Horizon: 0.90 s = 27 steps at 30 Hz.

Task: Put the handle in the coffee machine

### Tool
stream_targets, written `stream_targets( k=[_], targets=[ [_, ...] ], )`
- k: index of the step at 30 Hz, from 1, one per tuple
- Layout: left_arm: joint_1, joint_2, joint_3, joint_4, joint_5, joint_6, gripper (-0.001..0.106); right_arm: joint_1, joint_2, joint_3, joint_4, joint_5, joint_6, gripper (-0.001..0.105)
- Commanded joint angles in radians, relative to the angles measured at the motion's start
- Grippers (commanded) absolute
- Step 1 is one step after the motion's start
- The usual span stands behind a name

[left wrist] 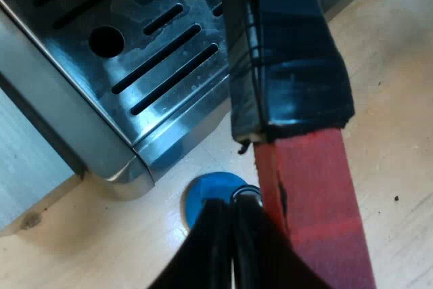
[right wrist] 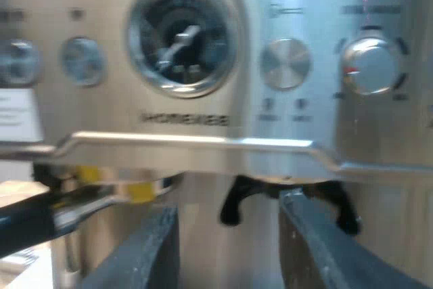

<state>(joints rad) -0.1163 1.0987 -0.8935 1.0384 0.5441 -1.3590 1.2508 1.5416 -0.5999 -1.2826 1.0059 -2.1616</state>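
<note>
The holder's dark handle [left wrist: 291, 65] hangs over the espresso machine's slotted drip tray [left wrist: 155, 59], and its red end [left wrist: 318, 208] reaches out above the wooden table. My left gripper [left wrist: 233, 248] is shut, its fingers pressed together against the side of the red end. In the right wrist view the metal holder [right wrist: 81, 211] sits under a yellow part at the machine's front [right wrist: 291, 5], with its dark handle pointing left. The brew head [right wrist: 284, 187] with black lugs has nothing in it. My right gripper [right wrist: 230, 252] stands open just before it.
A blue tamper [left wrist: 206, 191] lies on the wood below my left fingers, close to the drip tray's corner. On the machine's face are a round pressure gauge [right wrist: 179, 38] and a silver knob [right wrist: 369, 65]. A steel bar [right wrist: 203, 143] runs across above the brew head.
</note>
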Motion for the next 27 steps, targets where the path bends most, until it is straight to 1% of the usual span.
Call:
stream_targets(
  k=[1, 4, 6, 7, 10, 11, 13, 14, 16, 17, 18, 19, 20, 21, 22, 27],
  targets=[
    [-0.032, -0.013, 0.0, 0.04, 0.112, -0.007, 0.0, 0.034, -0.018, 0.006, -0.013, 0.012, -0.018, 0.037],
    [-0.063, -0.015, 0.0, 0.043, 0.11, -0.011, 0.0, 0.064, -0.032, 0.006, -0.013, 0.012, -0.018, 0.037],
    [-0.101, -0.015, 0.0, 0.038, 0.087, -0.024, 0.0, 0.085, -0.056, 0.006, -0.013, 0.014, -0.016, 0.037],
    [-0.119, -0.015, 0.0, 0.033, 0.067, -0.028, 0.0, 0.094, -0.074, 0.006, 0.007, 0.014, -0.016, 0.037],
    [-0.144, -0.015, 0.0, 0.029, 0.055, -0.028, 0.0, 0.105, -0.123, 0.006, 0.093, 0.014, -0.007, 0.037],
    [-0.146, -0.015, 0.0, 0.027, 0.055, -0.028, 0.0, 0.109, -0.15, 0.006, 0.154, 0.009, 0.021, 0.037],
    [-0.157, -0.015, 0.0, 0.023, 0.055, -0.028, 0.0, 0.11, -0.206, 0.006, 0.29, -0.031, 0.119, 0.037],
    [-0.16, -0.015, 0.0, 0.011, 0.057, -0.048, 0.0, 0.11, -0.222, 0.006, 0.345, -0.05, 0.15, 0.037],
    [-0.16, -0.015, 0.0, 0.005, 0.057, -0.058, 0.0, 0.11, -0.282, 0.006, 0.512, -0.148, 0.244, 0.037],
    [-0.16, -0.015, 0.0, 0.005, 0.057, -0.058, 0.0, 0.11, -0.298, 0.006, 0.542, -0.176, 0.265, 0.037],
    [-0.16, -0.015, 0.0, 0.005, 0.059, -0.06, 0.0, 0.11, -0.329, 0.006, 0.626, -0.223, 0.305, 0.037],
    [-0.16, -0.015, 0.0, 0.005, 0.059, -0.062, 0.0, 0.11, -0.343, 0.006, 0.666, -0.24, 0.328, 0.037],
    [-0.16, -0.015, 0.0, 0.005, 0.059, -0.065, 0.0, 0.11, -0.37, 0.006, 0.739, -0.265, 0.372, 0.037],
    [-0.16, -0.015, 0.0, 0.005, 0.059, -0.067, 0.0, 0.11, -0.396, 0.006, 0.804, -0.282, 0.4, 0.037],
    [-0.16, -0.015, 0.0, 0.005, 0.059, -0.066, 0.0, 0.11, -0.415, 0.006, 0.848, -0.304, 0.412, 0.037],
    [-0.16, -0.015, 0.0, 0.005, 0.068, -0.066, 0.0, 0.11, -0.492, 0.006, 0.977, -0.393, 0.417, 0.037]
  ],
)
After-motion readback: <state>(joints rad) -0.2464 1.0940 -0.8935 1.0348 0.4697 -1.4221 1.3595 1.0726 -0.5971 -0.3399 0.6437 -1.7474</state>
